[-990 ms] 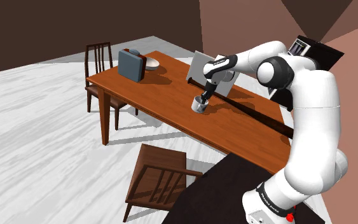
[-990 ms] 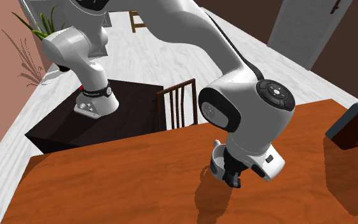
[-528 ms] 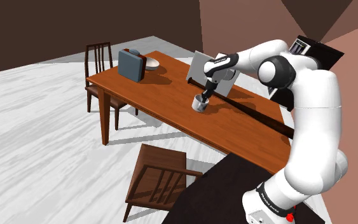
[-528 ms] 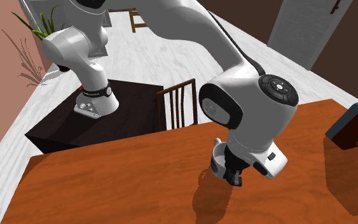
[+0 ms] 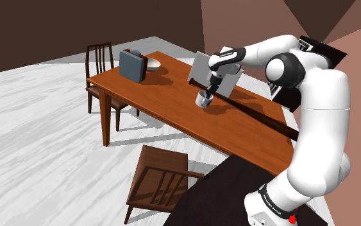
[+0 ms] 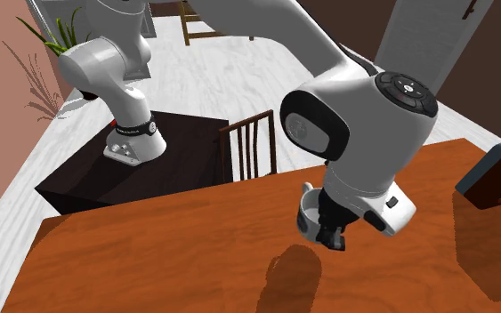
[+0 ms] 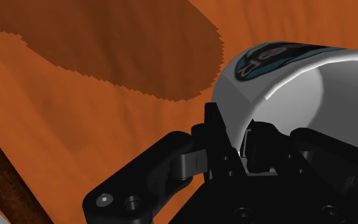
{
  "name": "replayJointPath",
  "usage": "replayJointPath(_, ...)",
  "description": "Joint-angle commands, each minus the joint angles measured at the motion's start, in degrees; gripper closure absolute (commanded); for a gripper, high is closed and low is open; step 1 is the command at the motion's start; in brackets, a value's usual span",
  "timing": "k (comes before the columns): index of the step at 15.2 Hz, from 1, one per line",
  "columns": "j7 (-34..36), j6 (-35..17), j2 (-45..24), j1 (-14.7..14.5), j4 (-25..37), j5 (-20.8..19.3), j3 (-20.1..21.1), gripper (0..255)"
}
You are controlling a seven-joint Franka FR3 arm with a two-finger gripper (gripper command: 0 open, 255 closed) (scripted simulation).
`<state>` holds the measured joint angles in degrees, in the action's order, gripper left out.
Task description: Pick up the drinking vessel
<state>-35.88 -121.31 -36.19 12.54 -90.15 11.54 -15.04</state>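
The claw [image 6: 330,235] is gripping the grey cup [image 6: 306,213] by its rim. The cup is hanging upright just beneath it, clear of the bench [image 6: 133,258], over the bench's middle.

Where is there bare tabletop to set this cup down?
Bare: the table between the blue-grey case and the held cup, and the near end toward the stand. Crowded: the case's corner with the bowl; the grey panel and dark bar behind the cup.

glossy grey cup [image 7: 311,95], smooth reddish wood table [image 5: 159,96]
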Motion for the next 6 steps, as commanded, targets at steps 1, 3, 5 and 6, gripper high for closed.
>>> replayJointPath(1,0.16,1.08,0.76,-0.09,0.33,-0.23,-0.15,255)
replayJointPath(3,0.31,2.20,1.53,-0.17,0.69,-0.47,-0.30,255)
replayJointPath(5,0.40,2.85,1.97,-0.21,0.92,-0.60,-0.39,255)
replayJointPath(6,0.40,2.85,1.96,-0.21,0.93,-0.60,-0.39,255)
